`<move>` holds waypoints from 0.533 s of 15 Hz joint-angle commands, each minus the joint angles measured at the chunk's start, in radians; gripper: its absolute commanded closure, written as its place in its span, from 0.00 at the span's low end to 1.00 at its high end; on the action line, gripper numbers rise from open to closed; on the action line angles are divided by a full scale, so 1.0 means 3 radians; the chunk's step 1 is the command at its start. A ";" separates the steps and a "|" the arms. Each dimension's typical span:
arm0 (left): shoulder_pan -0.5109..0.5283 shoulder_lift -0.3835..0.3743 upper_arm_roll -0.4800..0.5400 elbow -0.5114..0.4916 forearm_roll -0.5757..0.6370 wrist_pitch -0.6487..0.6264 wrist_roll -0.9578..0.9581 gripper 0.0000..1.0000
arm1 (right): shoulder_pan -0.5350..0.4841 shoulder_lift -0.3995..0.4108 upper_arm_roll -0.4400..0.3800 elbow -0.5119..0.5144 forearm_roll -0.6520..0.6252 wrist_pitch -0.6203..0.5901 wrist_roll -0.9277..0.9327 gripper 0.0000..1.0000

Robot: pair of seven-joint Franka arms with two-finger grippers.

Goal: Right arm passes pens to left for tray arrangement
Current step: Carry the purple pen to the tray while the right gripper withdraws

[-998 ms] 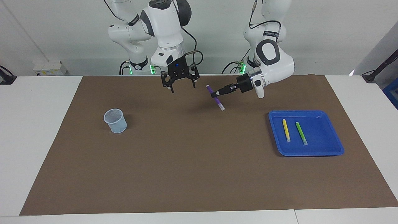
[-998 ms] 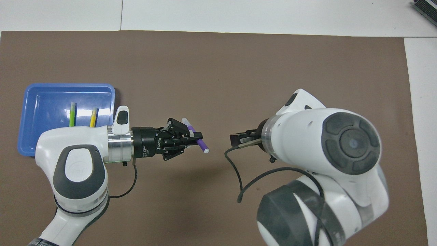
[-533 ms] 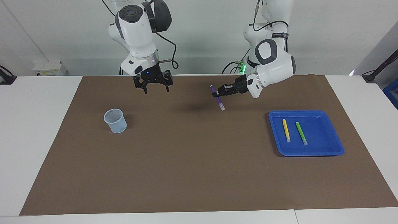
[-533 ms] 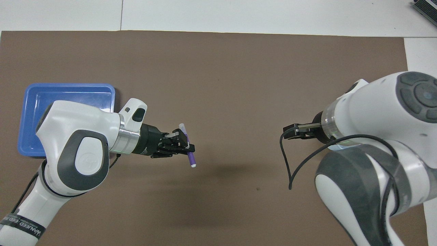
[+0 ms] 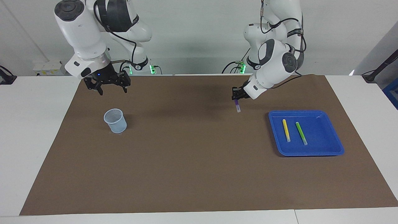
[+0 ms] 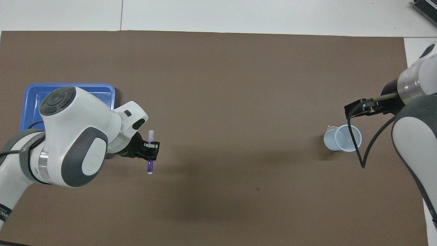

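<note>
Left gripper (image 5: pixel 237 97) clamped on the purple pen (image 5: pixel 237 106), held up over the brown mat (image 5: pixel 192 161).

The purple pen is slim with a pale tip at each visible end, gripped near its middle and held almost level, between the cup (image 5: pixel 115 120) and the tray (image 5: pixel 329 148), closer to the tray. In the bright-blue tray the yellow pen (image 5: pixel 286 130) and green pen (image 5: pixel 301 133) lie side by side, apart, pale ends pointing away from the robots. The right gripper (image 5: pixel 107 87), fingers spread wide and empty, hangs over the mat's edge near the translucent cup.

Pale wall (image 5: pixel 202 37) — white table (image 5: pixel 37 130)
</note>
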 commanded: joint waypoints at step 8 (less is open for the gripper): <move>0.0799 0.0168 -0.0003 0.0504 0.1415 -0.0311 0.0178 1.00 | 0.0063 -0.0341 -0.0018 -0.0445 -0.0051 -0.0045 0.0001 0.00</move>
